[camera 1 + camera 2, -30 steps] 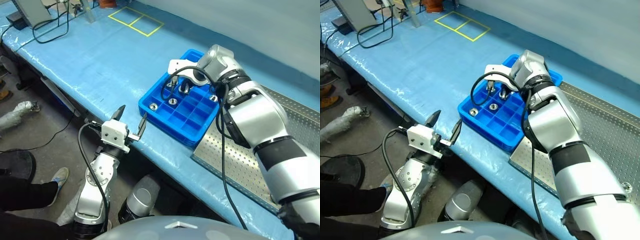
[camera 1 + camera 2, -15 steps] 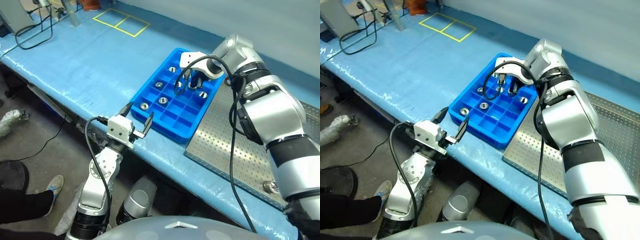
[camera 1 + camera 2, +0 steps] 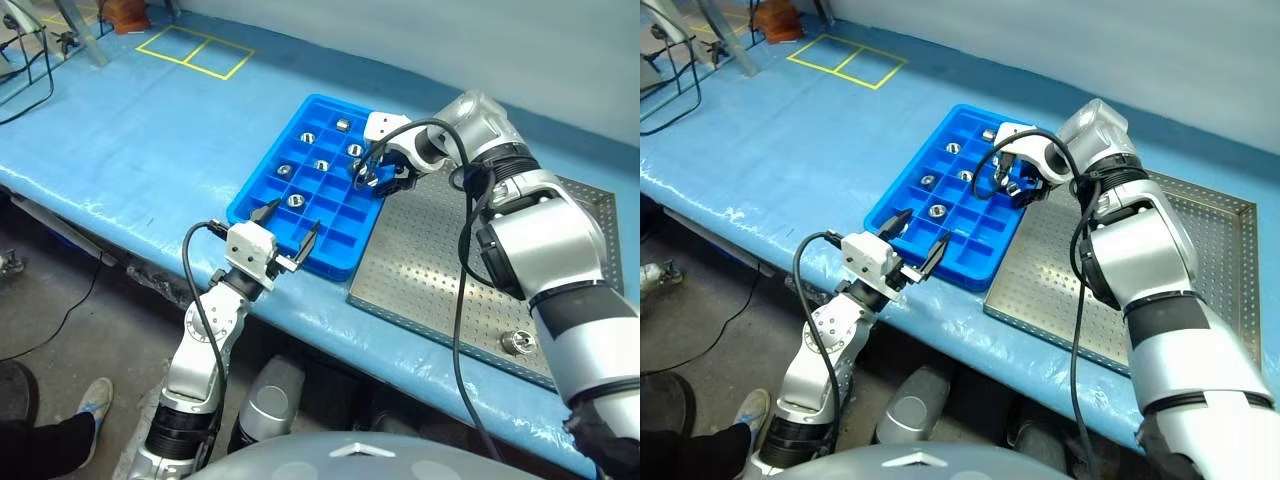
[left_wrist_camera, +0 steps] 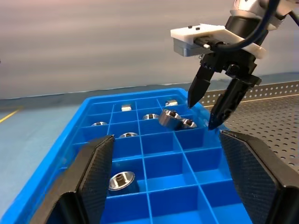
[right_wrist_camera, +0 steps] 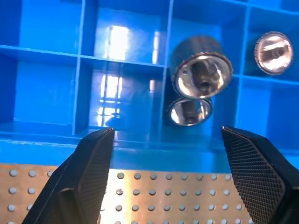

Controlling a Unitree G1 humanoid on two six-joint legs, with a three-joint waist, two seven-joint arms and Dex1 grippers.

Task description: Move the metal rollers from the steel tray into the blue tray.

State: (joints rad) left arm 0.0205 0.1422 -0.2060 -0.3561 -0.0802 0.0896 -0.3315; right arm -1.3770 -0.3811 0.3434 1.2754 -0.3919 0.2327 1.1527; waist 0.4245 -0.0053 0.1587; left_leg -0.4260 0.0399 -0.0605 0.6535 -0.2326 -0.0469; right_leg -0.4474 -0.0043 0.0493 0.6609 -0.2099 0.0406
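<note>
1. Right wrist view: my right pincer [image 5: 168, 179] gapes over the blue tray [image 5: 51, 140]; a roller [image 5: 202, 75] sits tilted above another.
2. My left pincer [image 3: 283, 222] is open at the tray's near edge.
3. One roller [image 3: 519, 342] lies on the steel tray [image 3: 440, 280].

We are in what looks like a workshop or robot test lab. Our long workbench [image 3: 150, 120] is wrapped in blue plastic sheeting, with a yellow tape rectangle [image 3: 195, 50] marked on its far end. A perforated steel tray [image 3: 1200, 250] and a blue tray [image 3: 902, 196] of square compartments sit on it. Black cables [image 3: 25, 85] trail over the bench end, above a bare grey concrete floor [image 3: 70, 330].
</note>
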